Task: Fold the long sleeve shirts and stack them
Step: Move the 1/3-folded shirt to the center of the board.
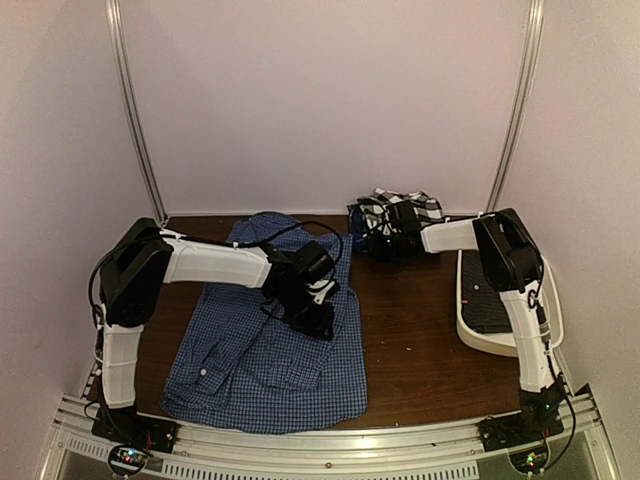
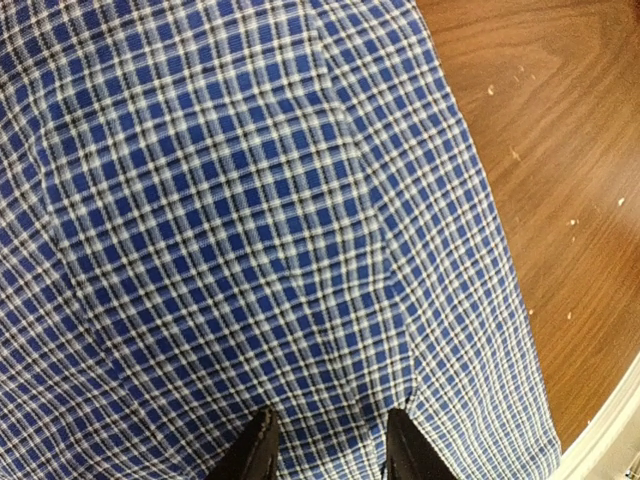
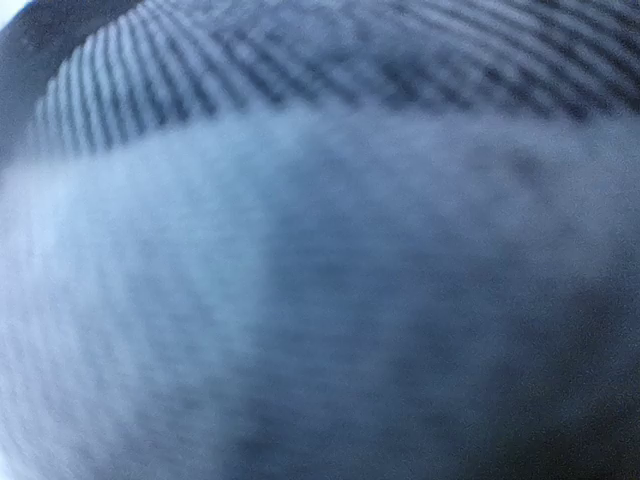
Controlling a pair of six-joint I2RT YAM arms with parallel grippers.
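Enclosure: plain white walls on three sides, metal corner posts.
Table: dark brown wood; both arm bases at its near edge.
Blue-and-white fine-check shirt: spread flat on the left-centre of the table, sleeves already folded in over the body.
Long axis: runs near edge to far edge, leaning a little left towards the near end.
White tub: right side of the table, under the right arm.
Back heap: black-and-white large-check shirt, bunched at the far edge, right of centre. A dark blue scrap shows at its left, too small to name.
Left gripper: hangs over the right half of the fine-check shirt, close to its right edge. Jaws part-way apart, cloth showing between the tips, nothing gripped.
Right gripper: buried in the back heap, jaws closed. Its wrist view is only blurred cloth against the lens, so a pinch cannot be confirmed.
Key relation (judgement): the spread shirt lies directly below the left jaws, so the left arm is nearer for a lengthwise fold.
Counts: shirts clearly seen, two; tubs, one; arms, two.
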